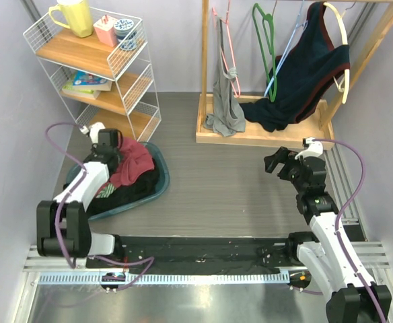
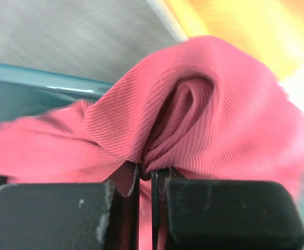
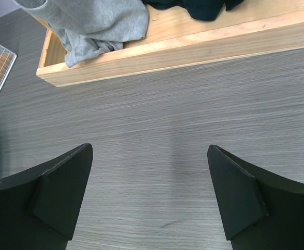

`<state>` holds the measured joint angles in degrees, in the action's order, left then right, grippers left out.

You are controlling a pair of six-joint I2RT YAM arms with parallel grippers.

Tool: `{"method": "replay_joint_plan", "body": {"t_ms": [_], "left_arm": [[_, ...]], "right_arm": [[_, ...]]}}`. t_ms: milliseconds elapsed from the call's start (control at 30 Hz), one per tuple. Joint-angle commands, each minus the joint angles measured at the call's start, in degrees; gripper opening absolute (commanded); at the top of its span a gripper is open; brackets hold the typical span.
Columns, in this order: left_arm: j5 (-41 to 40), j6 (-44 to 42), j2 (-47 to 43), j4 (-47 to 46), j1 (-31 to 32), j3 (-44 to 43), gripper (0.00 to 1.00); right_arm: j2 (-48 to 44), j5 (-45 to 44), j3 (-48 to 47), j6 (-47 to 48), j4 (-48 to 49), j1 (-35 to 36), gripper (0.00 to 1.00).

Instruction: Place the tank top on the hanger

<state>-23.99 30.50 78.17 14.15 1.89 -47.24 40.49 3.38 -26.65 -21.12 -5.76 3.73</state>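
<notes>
You had L gripper (image 2: 147,174) clenched on a fold of the tank top (image 2: 209,114) at the teal basket (image 1: 157,187), prob to lift it free, while R gripper (image 3: 149,192) sat wide open over table (image 3: 157,120), w/ hanger (image 1: 282,62) hung on rack (image 1: 204,67).

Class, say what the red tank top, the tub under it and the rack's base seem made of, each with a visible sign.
Tank top: soft knitted fabric, matte; fine ribs and loose folds show.
Tub: probably plastic, teal, with a glossy rim highlight.
Rack's base: pale bare wood, apparently; grain lines visible.
</notes>
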Motion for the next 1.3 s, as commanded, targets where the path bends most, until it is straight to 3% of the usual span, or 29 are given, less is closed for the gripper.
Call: {"method": "replay_joint_plan", "body": {"t_ms": [0, 167, 333, 533, 667, 733, 867, 1067, 1133, 1200, 1267], "left_arm": [[-6.2, -3.9, -9.3, 5.6, 10.5, -8.5, 0.01], [-6.1, -8.3, -13.8, 13.1, 18.8, -17.0, 0.00], [0.3, -13.4, -14.9, 14.6, 27.4, -29.0, 0.00], [1.6, -21.1, -1.0, 19.8, 43.4, -51.3, 0.00], [4.0, -23.6, 8.6, 22.5, 50.5, -68.5, 0.00], [5.6, -23.3, 10.9, 23.1, 51.6, -72.1, 0.00], [6.6, -21.3, 12.3, 20.3, 51.7, -68.8, 0.00], [2.3, -16.9, 12.6, 15.6, 49.6, -42.7, 0.00], [2.1, -13.0, 16.3, 16.7, 46.6, -36.3, 0.10], [0.9, -12.0, 19.7, 17.7, 46.0, -33.3, 0.64], [0.4, -10.1, 20.4, 17.5, 46.4, -29.3, 0.82]], "right_arm": [[0.1, 1.0, -0.3, 0.8, 2.8, 0.8, 0.97], [0.1, 0.9, -0.2, 0.9, 2.7, 1.0, 0.97], [-0.2, 0.7, -0.1, 0.8, 2.8, 1.2, 0.97], [-0.4, 0.7, -0.1, 0.8, 2.6, 1.2, 0.97], [-0.2, 0.3, -0.1, 1.0, 2.5, 1.2, 0.97], [-0.3, 0.1, -0.2, 0.9, 2.2, 1.2, 0.97], [-1.0, -1.0, -0.1, 0.6, 1.3, 1.2, 0.97], [-1.1, -2.5, 0.0, 0.3, 0.6, 1.2, 0.97], [-0.8, -2.7, -0.1, 0.2, 0.3, 1.2, 0.97], [-0.2, -2.7, -0.1, 0.2, 0.0, 1.3, 0.97], [-0.1, -2.9, 0.1, 0.3, 0.3, 1.6, 0.97]]}}
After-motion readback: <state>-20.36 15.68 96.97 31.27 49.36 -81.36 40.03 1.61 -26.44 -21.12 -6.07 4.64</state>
